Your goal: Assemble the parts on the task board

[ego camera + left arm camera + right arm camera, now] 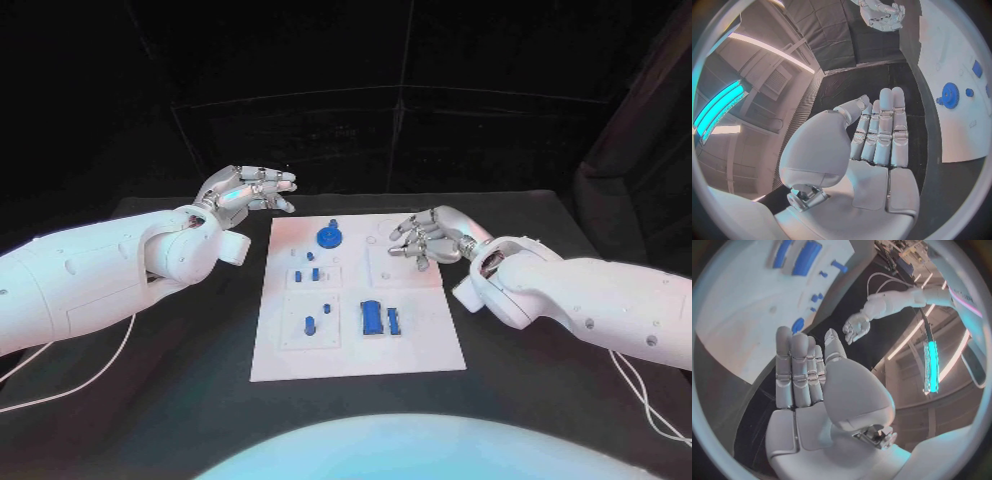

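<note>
left hand [248, 190]: off the far left corner of the flat white rectangular task board [418, 345]; we see its silver fingers straight and side by side, holding nothing.

blue gear-shaped part [329, 237]: sits near the board's far edge, just right of that hand.

blue block parts [374, 317]: two upright bars mid-board, long axes running near to far.

right hand [423, 238]: over the board's far right corner, fingers together, empty; we'd guess it's nearer the blocks.

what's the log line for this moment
left hand: open, off board | right hand: open, over task board edge | parts: untouched
</note>
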